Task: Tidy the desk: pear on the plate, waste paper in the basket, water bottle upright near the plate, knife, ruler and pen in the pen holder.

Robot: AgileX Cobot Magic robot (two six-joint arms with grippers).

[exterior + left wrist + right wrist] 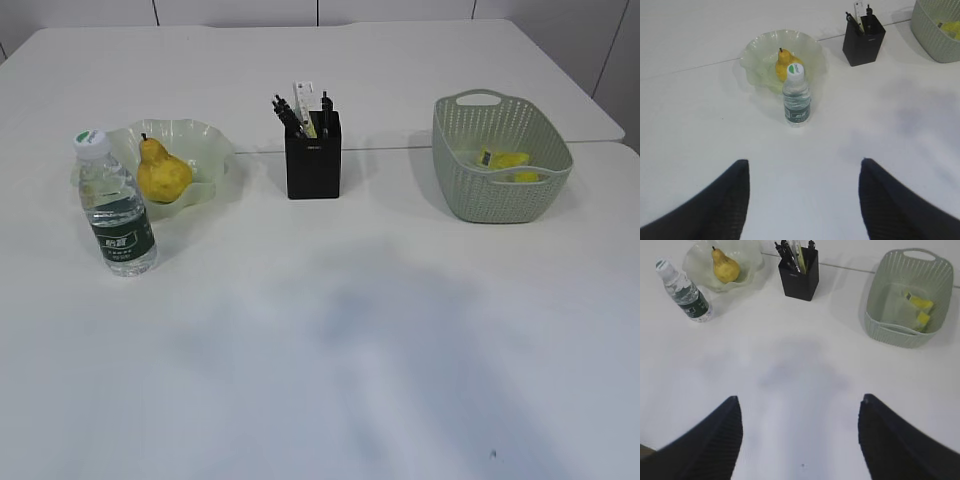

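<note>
With the pear (163, 173) plated, water bottle (114, 208) upright and pen holder (312, 155) filled, both jaws hang released, so a clean retreat above the desk (330, 340) suits.

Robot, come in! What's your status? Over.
Both pincers open, empty. Yellow pear on pale green ruffled plate; clear plastic bottle upright. Nothing blocking.

1 pear (163, 173), 1 plate (205, 140), 1 water bottle (115, 207), 1 pen holder (313, 160), 1 basket (500, 158), 2 pincers.
</note>
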